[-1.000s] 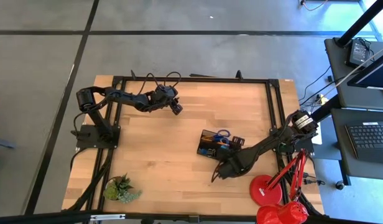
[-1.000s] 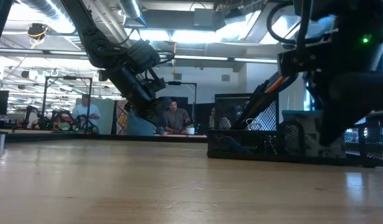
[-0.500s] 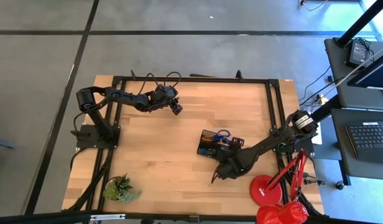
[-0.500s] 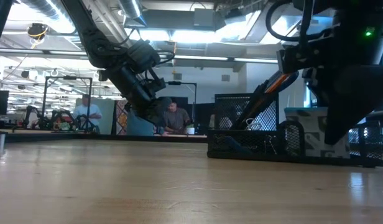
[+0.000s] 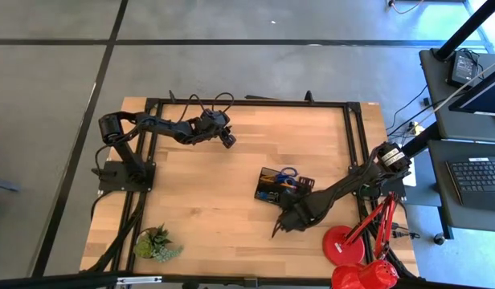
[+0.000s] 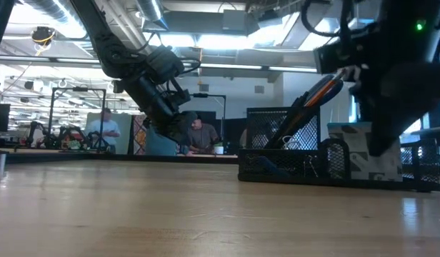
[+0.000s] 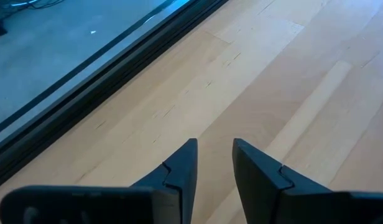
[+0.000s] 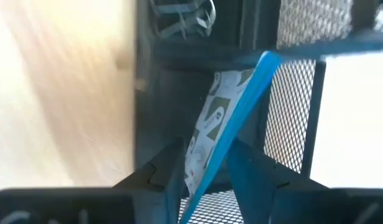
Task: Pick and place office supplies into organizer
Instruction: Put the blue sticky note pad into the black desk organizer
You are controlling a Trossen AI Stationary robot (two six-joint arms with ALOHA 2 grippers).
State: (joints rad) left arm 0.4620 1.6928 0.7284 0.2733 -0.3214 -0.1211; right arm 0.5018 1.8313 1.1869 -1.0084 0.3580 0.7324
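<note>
The black mesh organizer (image 5: 263, 189) (image 6: 277, 170) stands right of the table's middle. It holds blue-handled scissors (image 5: 288, 172) and orange pencils (image 6: 314, 100) that lean up out of it. My right gripper (image 5: 280, 225) (image 8: 204, 168) is at the organizer's near end, shut on the blue note pad (image 8: 211, 124) (image 6: 354, 153). My left gripper (image 5: 229, 139) (image 7: 213, 163) hangs open over bare wood at the far left, with nothing between its fingers. My right gripper pinches the note pad between its two fingers (image 8: 168, 169), one on each flat face. They are near the end by its blue edge (image 8: 232, 134). The fingers come steeply from above. The pad stands on edge below them at the mesh wall; whether its lower end rests there, I cannot tell.
A red desk lamp (image 5: 349, 245) stands at the near right corner, close to my right arm. A small green plant (image 5: 156, 243) sits at the near left. Black frame rails (image 5: 247, 103) run round the table. People (image 6: 198, 134) show in the room behind.
</note>
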